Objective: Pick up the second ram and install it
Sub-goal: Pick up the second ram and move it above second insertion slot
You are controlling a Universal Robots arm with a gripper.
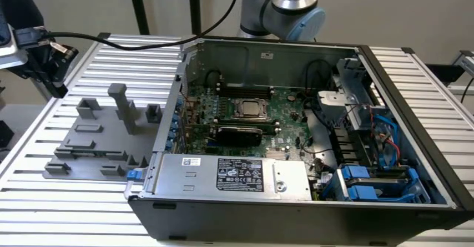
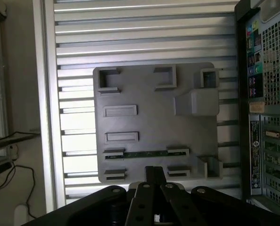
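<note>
Wrist view: we find the end effector [image 2: 154, 170], pressed together and empty, near the second ram [image 2: 144, 153], seated on edge in the grey fixture [image 2: 154, 122] on the tabletop [image 2: 144, 37]. Risk: descending unopened, it could strike and unseat the stick.

robotics lab bench; slotted aluminium table [image 1: 66, 202]; opened pc case [image 1: 296, 216]; grey fixture plate [image 2: 154, 127]

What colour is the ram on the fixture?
Green; the second ram shows best in wrist view.
</note>
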